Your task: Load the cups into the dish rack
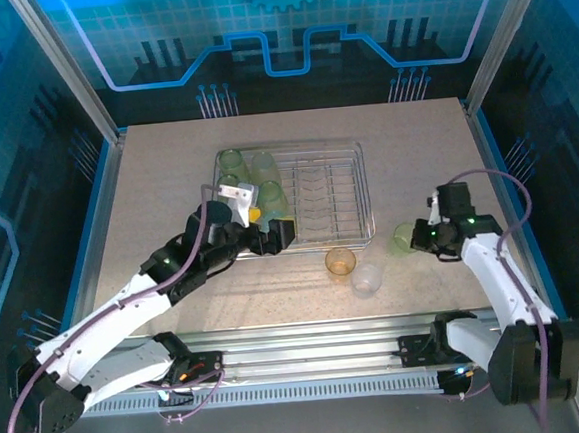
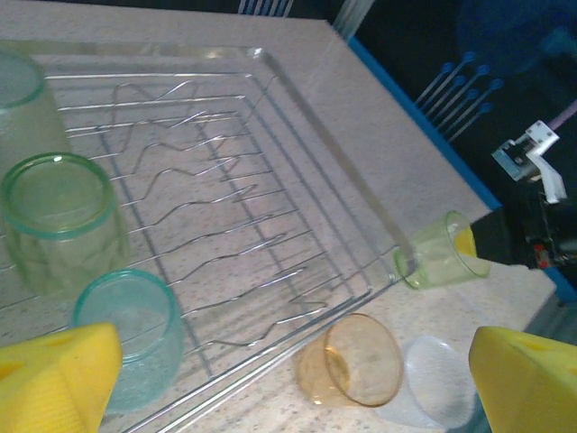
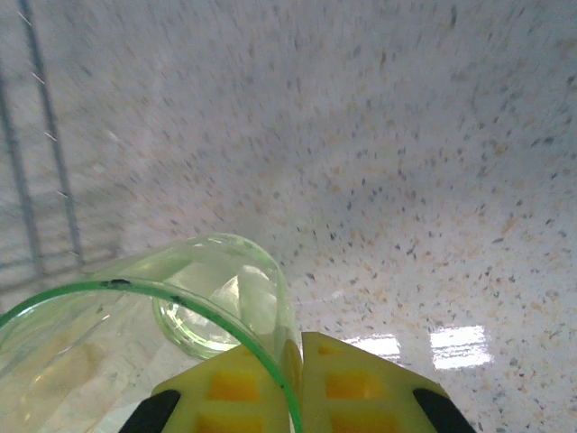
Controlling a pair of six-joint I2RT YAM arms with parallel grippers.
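The wire dish rack (image 1: 340,162) sits mid-table with green cups (image 1: 230,164) standing upside down at its left end. My left gripper (image 1: 274,235) hovers open over the rack's near left corner, nothing between its yellow fingers (image 2: 54,374). Below it a teal cup (image 2: 135,334) and a green cup (image 2: 63,221) stand in the rack (image 2: 315,153). An amber cup (image 2: 356,361) and a clear cup (image 2: 442,379) lie just outside the rack's front rail. My right gripper (image 3: 297,379) is shut on the rim wall of a green cup (image 3: 207,298), right of the rack (image 1: 407,237).
Rack wires (image 3: 36,180) show at the left in the right wrist view, with bare speckled tabletop (image 3: 406,135) beyond the held cup. The rack's right half, with its plate prongs (image 2: 225,194), holds no cups. Enclosure walls ring the table.
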